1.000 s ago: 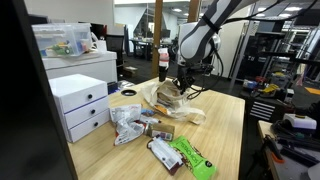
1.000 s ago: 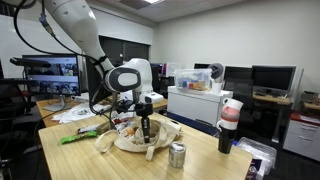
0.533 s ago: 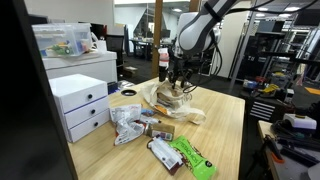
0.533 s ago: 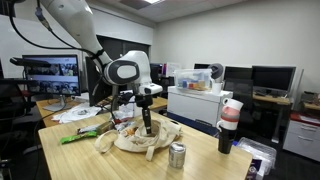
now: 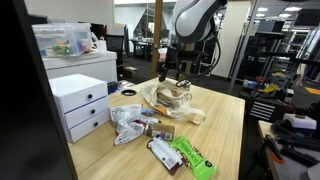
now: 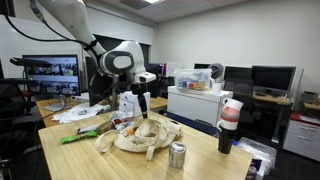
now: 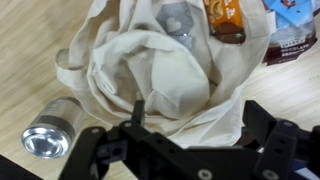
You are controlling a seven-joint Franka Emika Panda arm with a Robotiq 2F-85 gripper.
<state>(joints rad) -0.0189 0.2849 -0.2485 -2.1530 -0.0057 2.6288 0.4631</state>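
The cloth bag (image 7: pixel 150 75) lies just beneath the spread jaws, untouched.

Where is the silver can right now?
In the wrist view the silver can stands upright on the wooden table at lower left, just beside the cream cloth bag.

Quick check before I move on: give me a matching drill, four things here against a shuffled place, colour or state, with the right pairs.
1 gripper
2 metal can
3 green packet
4 drawer unit

A white, drawers shut
B upright beside the cloth bag
C open, above the bag
D lying flat, apart from the bag

Pairs: 1-C, 2-B, 3-D, 4-A
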